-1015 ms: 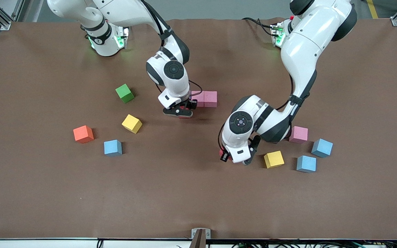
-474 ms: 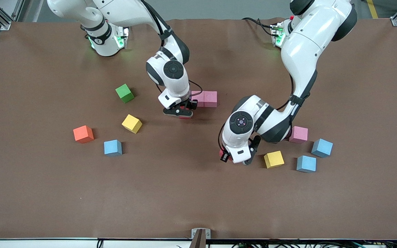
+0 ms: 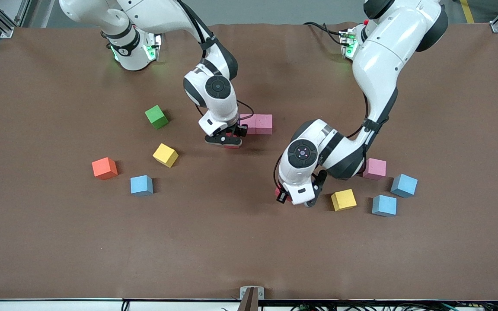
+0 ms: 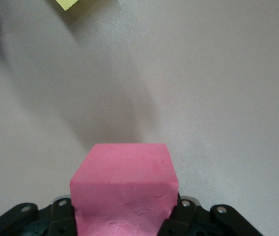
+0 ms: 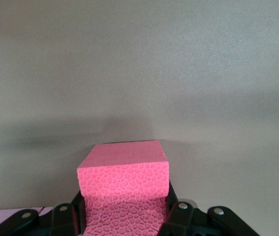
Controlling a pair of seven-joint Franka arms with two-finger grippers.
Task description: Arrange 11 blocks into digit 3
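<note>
Blocks: two red ones gripped, one per arm. Right gripper (image 3: 227, 140) clamped on a red block (image 5: 124, 189), low just beside the pink pair (image 3: 256, 124), probably to extend that row of the digit. Left gripper (image 3: 294, 196) clenched on another red block (image 4: 125, 194) near the yellow block (image 3: 343, 199). Remaining blocks scattered: orange (image 3: 104, 168), blue (image 3: 141, 185), yellow (image 3: 165, 155) toward the right arm's end; pink (image 3: 375, 168), two blue (image 3: 394, 195) toward the left arm's end. Green cube (image 3: 156, 117) lying apart, no part of the figure.

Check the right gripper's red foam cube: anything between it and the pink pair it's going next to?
Nothing visible. The right gripper is shut on a red foam cube right beside the two pink foam cubes, on their side nearer the front camera; only bare brown tabletop around it.
</note>
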